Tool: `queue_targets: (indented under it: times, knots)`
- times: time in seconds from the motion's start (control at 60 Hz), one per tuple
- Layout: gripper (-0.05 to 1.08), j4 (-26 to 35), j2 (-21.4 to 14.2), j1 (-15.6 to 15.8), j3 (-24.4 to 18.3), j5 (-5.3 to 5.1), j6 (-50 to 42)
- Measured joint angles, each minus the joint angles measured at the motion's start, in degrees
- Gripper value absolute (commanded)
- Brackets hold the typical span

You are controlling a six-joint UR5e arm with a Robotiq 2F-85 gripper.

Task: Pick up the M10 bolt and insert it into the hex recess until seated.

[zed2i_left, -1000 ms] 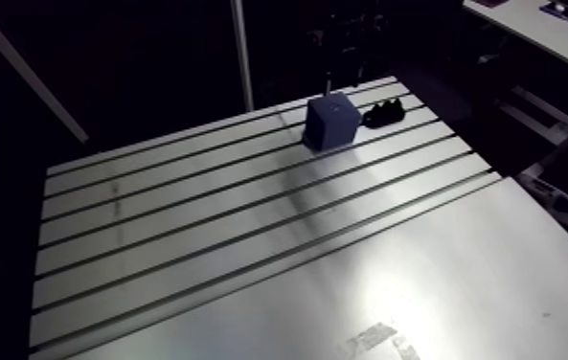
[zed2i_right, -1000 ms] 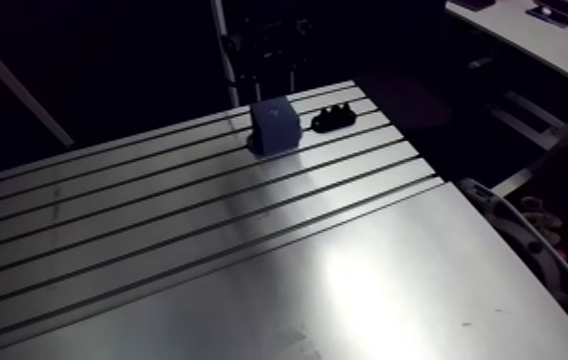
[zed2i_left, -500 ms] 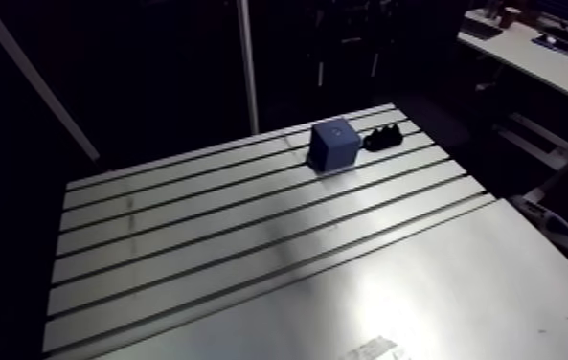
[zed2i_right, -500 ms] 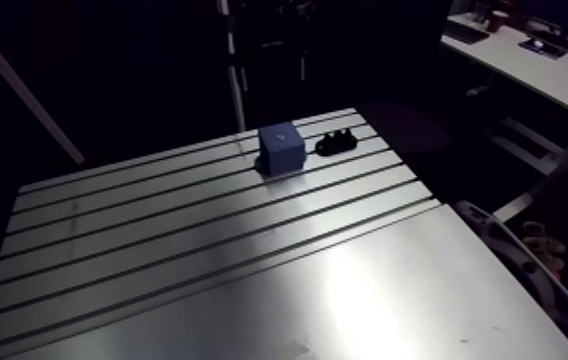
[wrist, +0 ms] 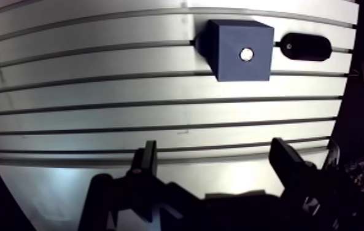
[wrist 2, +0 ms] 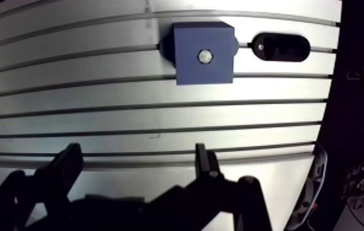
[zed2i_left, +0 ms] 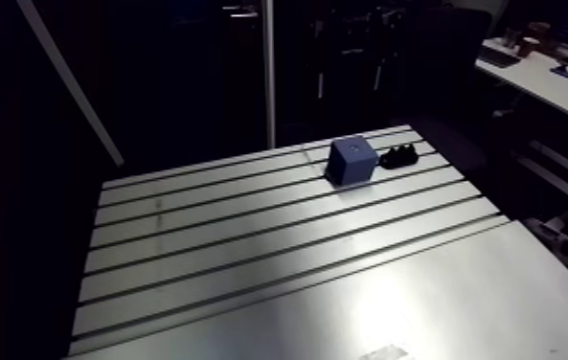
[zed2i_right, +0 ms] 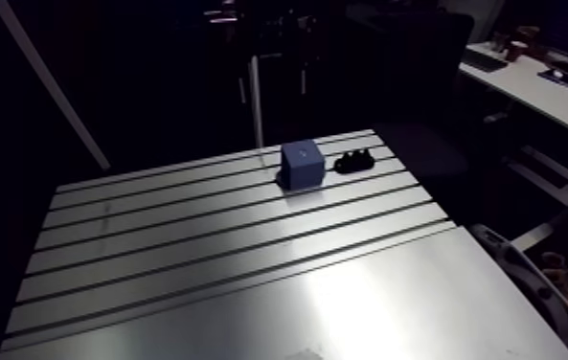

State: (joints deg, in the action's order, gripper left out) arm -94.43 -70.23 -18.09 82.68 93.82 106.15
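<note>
A dark blue cube block (wrist: 238, 50) stands on the slotted table (zed2i_left: 249, 249) near its far edge. A shiny round bolt head (wrist: 245, 54) sits in the middle of the block's top face. My gripper (wrist: 215, 150) hangs well back from the block, open, with only bare table between its fingers (wrist: 149, 153). In the arm view the block (zed2i_left: 352, 159) shows small and far off, and I cannot make out the gripper against the dark background.
A black oblong holder (wrist: 305, 46) lies just beside the block, also at the far side (zed2i_left: 400, 156). The table's edge runs close past the holder. Long slots cross the table between the gripper and the block.
The whole arm view has shifted and risen, so the camera has moved. The dark furniture seen behind the block earlier still shows there. Block and holder keep their places.
</note>
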Motion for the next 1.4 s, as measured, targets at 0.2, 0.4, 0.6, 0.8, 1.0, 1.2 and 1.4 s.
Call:
queue_targets:
  times: [0.2,0.4,0.6,0.8,1.0,1.2,1.4]
  knots:
    - [0.01,0.1,-1.8,-0.2,-0.8,0.07,0.1]
    - [0.01,1.0,-3.3,-0.2,-2.9,-0.07,0.4]
    - [0.01,3.4,-4.8,0.3,-5.3,-0.6,0.3]
    - [0.01,6.3,-6.1,0.8,-7.8,-2.15,-0.2]
    - [0.01,8.2,-7.2,2.4,-9.2,-3.32,-0.9]
    - [0.01,8.4,-7.6,4.0,-9.5,-3.5,-2.2]
    - [0.01,8.4,-7.5,6.4,-9.6,-3.15,-3.8]
